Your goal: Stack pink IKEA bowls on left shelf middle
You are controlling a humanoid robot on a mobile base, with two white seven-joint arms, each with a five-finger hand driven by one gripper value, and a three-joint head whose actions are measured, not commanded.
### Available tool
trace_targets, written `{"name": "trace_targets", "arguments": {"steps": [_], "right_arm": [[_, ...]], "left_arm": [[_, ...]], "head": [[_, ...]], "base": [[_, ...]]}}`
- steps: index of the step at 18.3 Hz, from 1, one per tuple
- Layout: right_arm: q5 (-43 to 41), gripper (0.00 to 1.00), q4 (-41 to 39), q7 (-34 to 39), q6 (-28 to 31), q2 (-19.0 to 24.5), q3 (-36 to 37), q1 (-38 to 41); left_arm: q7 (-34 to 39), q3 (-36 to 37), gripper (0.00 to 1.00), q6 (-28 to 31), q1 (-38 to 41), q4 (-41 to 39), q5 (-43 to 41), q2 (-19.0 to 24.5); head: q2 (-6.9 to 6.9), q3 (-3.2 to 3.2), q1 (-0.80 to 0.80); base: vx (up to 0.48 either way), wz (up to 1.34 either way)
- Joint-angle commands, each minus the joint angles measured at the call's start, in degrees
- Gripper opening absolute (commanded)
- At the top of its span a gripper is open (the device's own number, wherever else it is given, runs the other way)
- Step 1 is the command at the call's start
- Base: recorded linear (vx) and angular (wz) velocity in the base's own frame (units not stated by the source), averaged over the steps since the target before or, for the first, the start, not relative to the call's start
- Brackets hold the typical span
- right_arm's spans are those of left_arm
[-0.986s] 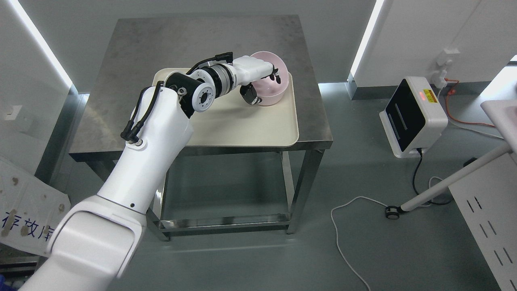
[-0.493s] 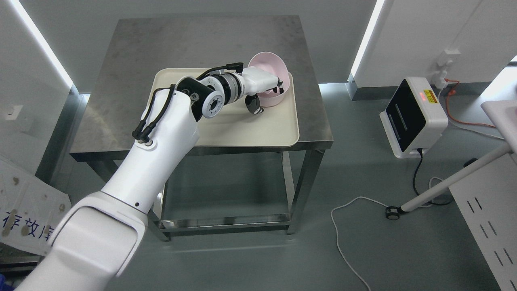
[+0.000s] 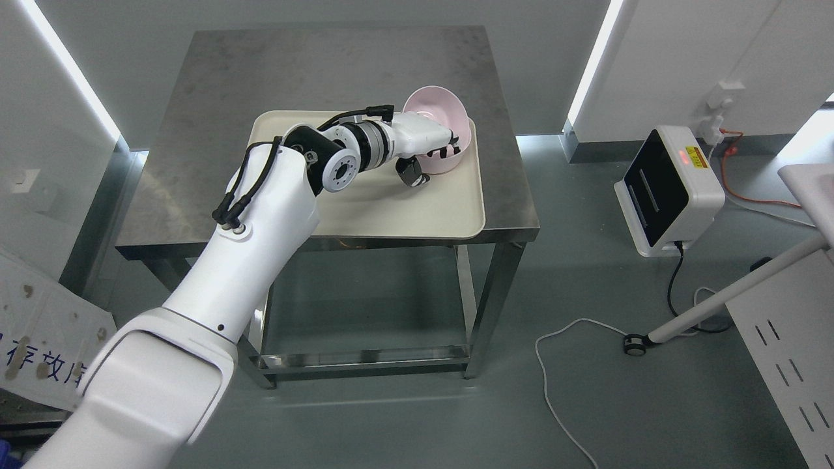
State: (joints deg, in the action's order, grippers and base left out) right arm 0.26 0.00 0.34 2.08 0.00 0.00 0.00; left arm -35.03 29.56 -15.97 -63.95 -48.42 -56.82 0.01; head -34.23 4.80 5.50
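1. The bowl [image 3: 435,124] sits at the far right corner of the tray [image 3: 391,208], tipped up on one side.
2. To lift it well, keep the rim pinched tight and go up slowly, so it does not slip.
3. The left hand [image 3: 427,146] reaches out low and long. Its fingers [image 3: 448,140] hook over the near rim, thumb under, gripping the bowl.

The left hand [image 3: 427,140] covers the near wall of the pink bowl [image 3: 438,111], so the grip of its fingers [image 3: 449,140] inside is unclear. At nine o'clock, a printed sign [image 3: 39,352] is cut off by the edge, its characters partly readable.
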Motion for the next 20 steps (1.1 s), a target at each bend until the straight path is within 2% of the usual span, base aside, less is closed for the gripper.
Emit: {"name": "trace_targets", "arguments": {"steps": [1, 3, 7, 10, 14, 20], "right_arm": [[-0.3, 1.0, -1.9, 0.0, -0.1, -1.0, 0.6, 1.7], [-0.3, 1.0, -1.9, 0.0, -0.1, -1.0, 0.6, 1.7], [-0.3, 1.0, -1.9, 0.0, -0.1, -1.0, 0.6, 1.7], [-0.3, 1.0, -1.9, 0.0, -0.1, -1.0, 0.6, 1.7], [-0.3, 1.0, -1.9, 0.0, -0.1, -1.0, 0.6, 1.7], [-0.3, 1.0, -1.9, 0.0, -0.1, -1.0, 0.7, 1.7]], "left_arm": [[-0.7, -2.7, 0.23, -1.7, 0.2, 1.6, 0.6, 1.0], [-0.7, -4.8, 0.12, -3.6, 0.2, 1.6, 0.7, 1.0], [-0.7, -6.3, 0.0, -4.5, 1.8, 1.6, 0.7, 1.0], [-0.6, -7.4, 0.0, -5.0, 2.8, 1.6, 0.7, 1.0], [0.4, -12.9, 0.0, -7.6, 2.3, 0.4, 1.0, 1.0], [-0.7, -23.0, 0.0, -12.8, 2.5, -6.9, 2.0, 1.0]], "head": [[0.0, 0.0, 0.0], [0.0, 0.0, 0.0], [0.0, 0.0, 0.0], [0.0, 0.0, 0.0], [0.0, 0.0, 0.0], [0.0, 0.0, 0.0]], "base": [[0.0, 0.0], [0.0, 0.0], [0.0, 0.0], [0.0, 0.0], [0.0, 0.0], [0.0, 0.0]]}}
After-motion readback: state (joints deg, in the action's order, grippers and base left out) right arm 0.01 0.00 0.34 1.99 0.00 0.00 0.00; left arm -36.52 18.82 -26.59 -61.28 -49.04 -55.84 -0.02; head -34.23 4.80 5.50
